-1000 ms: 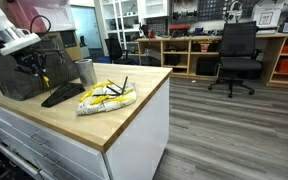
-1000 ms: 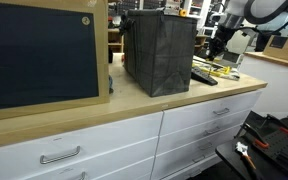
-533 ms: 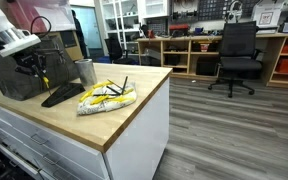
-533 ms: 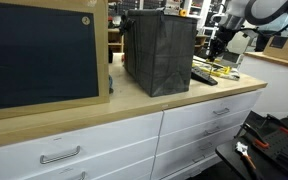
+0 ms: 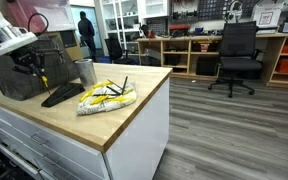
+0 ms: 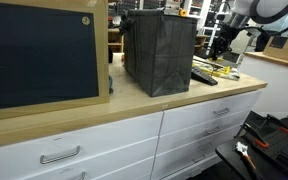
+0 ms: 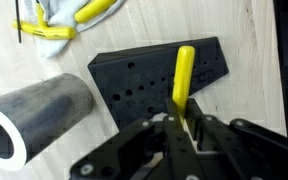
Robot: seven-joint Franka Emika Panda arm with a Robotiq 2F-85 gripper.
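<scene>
My gripper (image 7: 182, 126) is shut on a yellow rod (image 7: 184, 75) and holds it upright over a black perforated plate (image 7: 154, 78) that lies on the wooden counter. In an exterior view the gripper (image 5: 36, 64) hangs in front of a black bin (image 5: 14, 75), with the yellow rod (image 5: 42, 76) pointing down at the plate (image 5: 62, 95). A metal cup (image 7: 36, 110) lies just beside the plate; it also shows in an exterior view (image 5: 85, 71). In an exterior view the gripper (image 6: 219, 47) is to the right of the bin (image 6: 159, 50).
A white cloth with several yellow tools (image 5: 106, 97) lies near the counter's edge (image 5: 134, 125), also at the top of the wrist view (image 7: 64, 15). A dark framed board (image 6: 39, 50) stands on the counter. An office chair (image 5: 234, 55) and a person (image 5: 86, 35) are beyond.
A person has come into view at the back doorway. The gripper and the yellow rod have barely moved.
</scene>
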